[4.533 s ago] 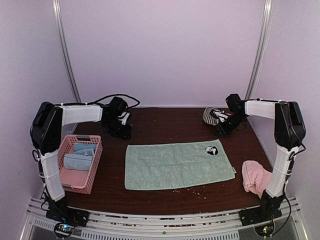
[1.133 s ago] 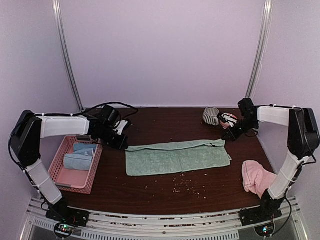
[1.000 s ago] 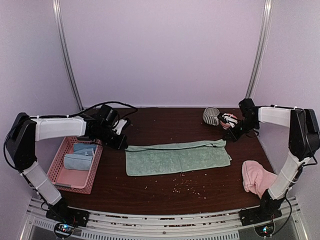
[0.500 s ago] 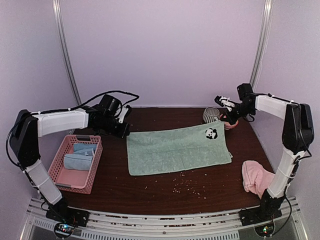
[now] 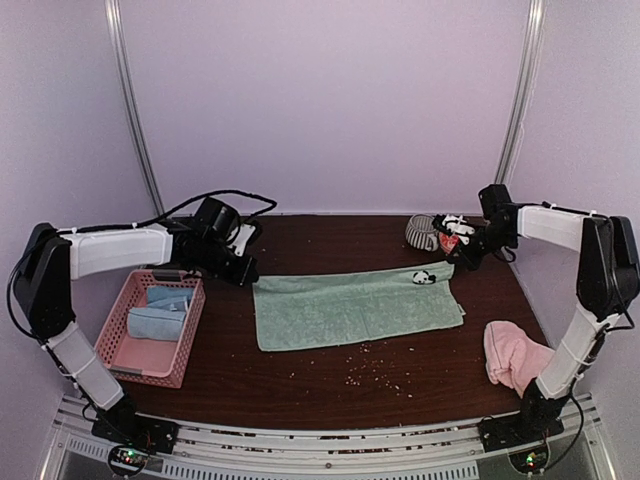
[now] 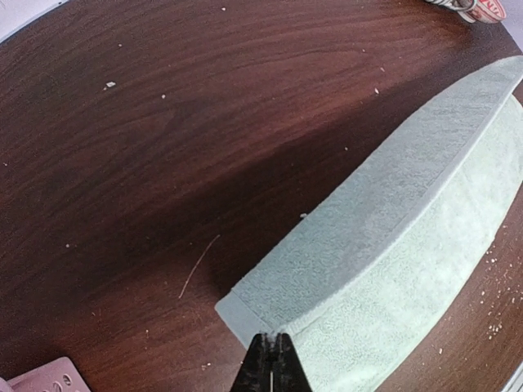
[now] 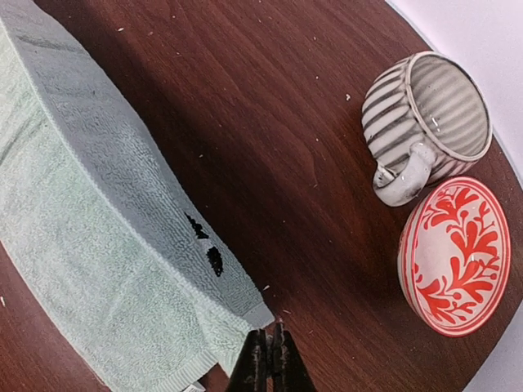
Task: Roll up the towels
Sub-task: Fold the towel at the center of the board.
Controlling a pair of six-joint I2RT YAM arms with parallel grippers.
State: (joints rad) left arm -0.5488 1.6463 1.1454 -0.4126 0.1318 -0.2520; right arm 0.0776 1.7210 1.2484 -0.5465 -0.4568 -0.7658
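The pale mint green towel lies across the middle of the table with its far edge raised and curled toward the front. A small panda mark shows near its right far corner. My left gripper is shut on the towel's left far corner, seen close in the left wrist view, gripper on towel. My right gripper is shut on the right far corner, gripper on towel. The light pink towel lies crumpled at the right front, beside the right arm.
A pink basket with pale blue cloths stands at the left front. A striped mug and a red-patterned bowl sit at the back right, just behind my right gripper. Crumbs dot the dark wood in front of the green towel.
Half a second ago both grippers held the green towel's far edge high, panda showing. They have come down, and the far edge now hangs low, curled over the towel.
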